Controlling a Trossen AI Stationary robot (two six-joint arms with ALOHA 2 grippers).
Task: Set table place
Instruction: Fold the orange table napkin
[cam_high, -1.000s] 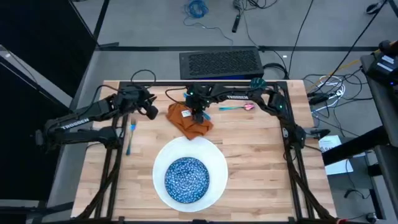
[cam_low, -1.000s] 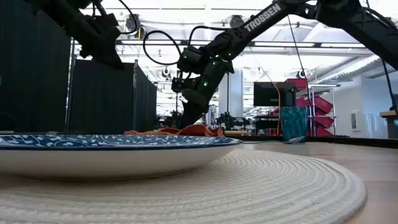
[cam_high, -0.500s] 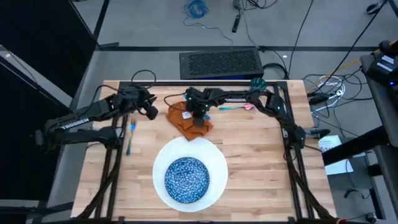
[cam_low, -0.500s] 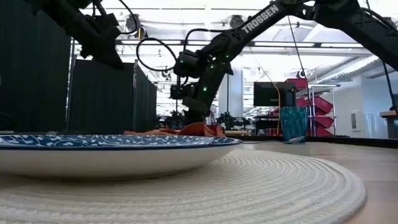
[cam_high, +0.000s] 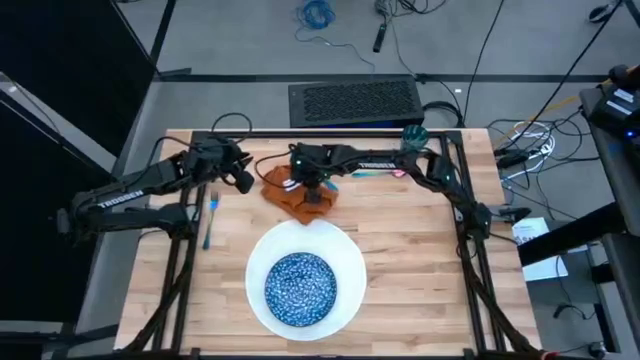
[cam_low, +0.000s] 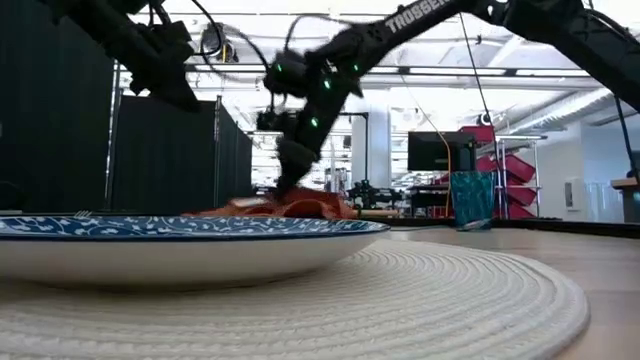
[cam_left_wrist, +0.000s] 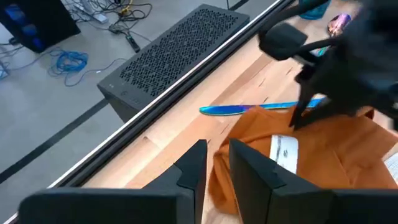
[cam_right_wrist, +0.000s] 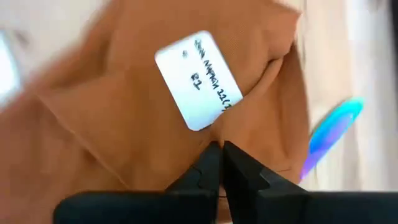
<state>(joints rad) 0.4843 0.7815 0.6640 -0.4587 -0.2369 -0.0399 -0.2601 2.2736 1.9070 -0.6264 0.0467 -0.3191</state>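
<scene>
Pinching a fold of the orange napkin (cam_high: 300, 192) at the counter's (cam_high: 420, 250) far side, right pincer (cam_right_wrist: 219, 155) is clenched; left pincer (cam_left_wrist: 214, 165) hovers beside it, released.

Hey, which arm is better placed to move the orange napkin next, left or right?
Probably the right. The right gripper is already pinched shut on a fold of the orange cloth napkin, directly above it on the wooden table. The left gripper hangs beside the napkin's edge, holding nothing.
</scene>
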